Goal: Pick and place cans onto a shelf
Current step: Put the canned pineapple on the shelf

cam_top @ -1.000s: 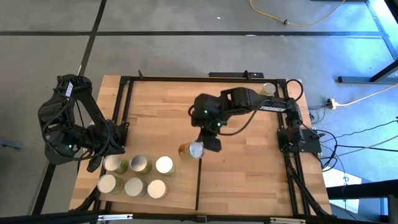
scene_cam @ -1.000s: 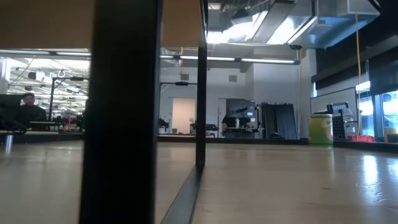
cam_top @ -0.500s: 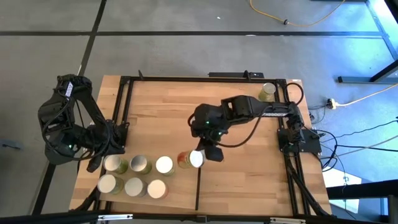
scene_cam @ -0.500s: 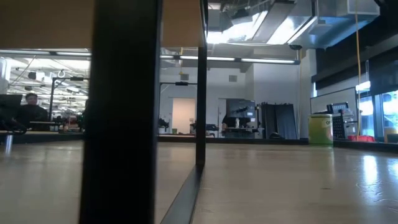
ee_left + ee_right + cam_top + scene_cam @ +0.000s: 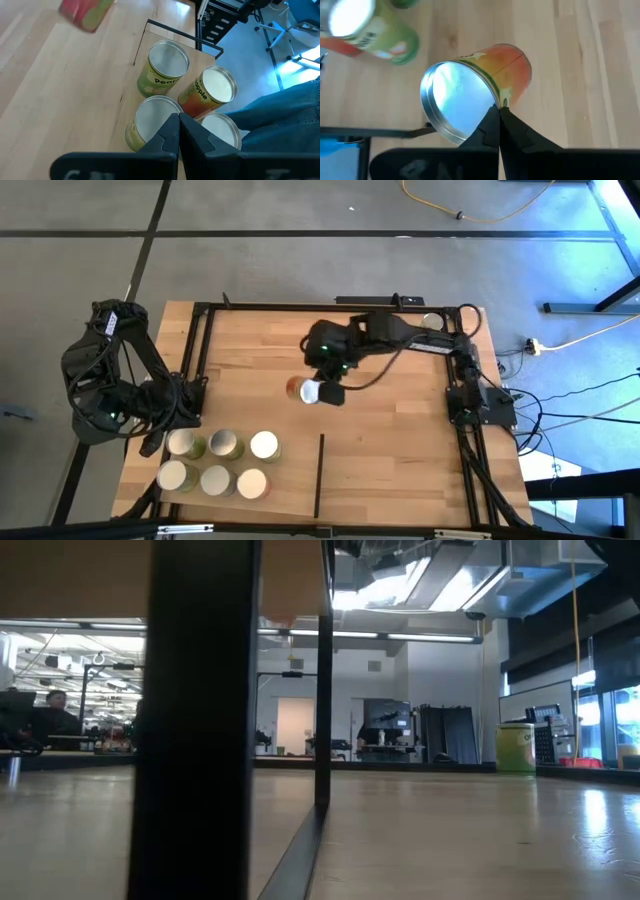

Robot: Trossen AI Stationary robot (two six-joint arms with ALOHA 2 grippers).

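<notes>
"What carries everything?"

"A wooden tabletop [image 5: 400, 440] with a black frame round it. A thin dark divider [image 5: 319, 475] stands near its front edge."

"And on it?"

"Six upright cans [image 5: 218, 462] in two rows of three at the front left corner. One more can [image 5: 432, 323] stands at the far right corner."

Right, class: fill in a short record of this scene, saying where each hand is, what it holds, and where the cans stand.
right hand: shut on the rim of a tilted orange can, over the middle of the table
left hand: shut, empty, over the grouped cans
grouped cans: six upright, two rows of three, by the left arm
lone can: corner near the right arm's base
divider: right of the group
</notes>
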